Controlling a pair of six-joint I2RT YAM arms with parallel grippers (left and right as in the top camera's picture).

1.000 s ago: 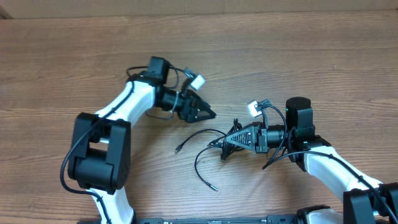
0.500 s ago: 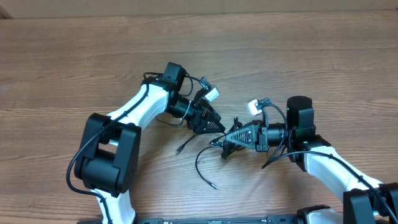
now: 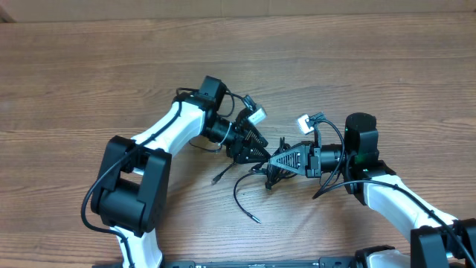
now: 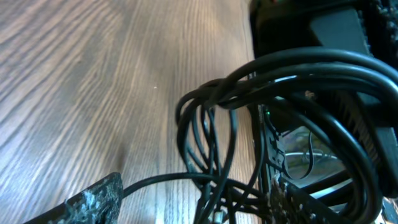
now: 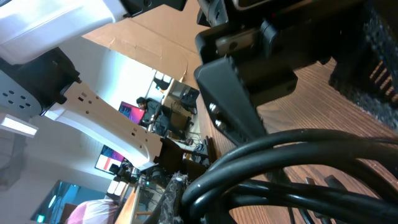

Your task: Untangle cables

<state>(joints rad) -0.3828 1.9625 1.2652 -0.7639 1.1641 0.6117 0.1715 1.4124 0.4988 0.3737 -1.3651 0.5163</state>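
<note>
Thin black cables (image 3: 268, 181) hang in a little knot above the brown wooden tabletop (image 3: 89, 74), a bit toward 5 o'clock from the middle. The right gripper (image 3: 271, 165) reaches in from 3 o'clock, and it is pinched tight on the knot. The left gripper (image 3: 259, 154) points at the knot from 10 o'clock and sits just beside the right one. It is spread wide and has nothing in it. In the left wrist view the cable loops are very close, and one grey finger (image 4: 93, 198) shows at 7 o'clock. Loose ends run out from the knot. One goes toward 9 o'clock and one curls down toward 7 o'clock.
</note>
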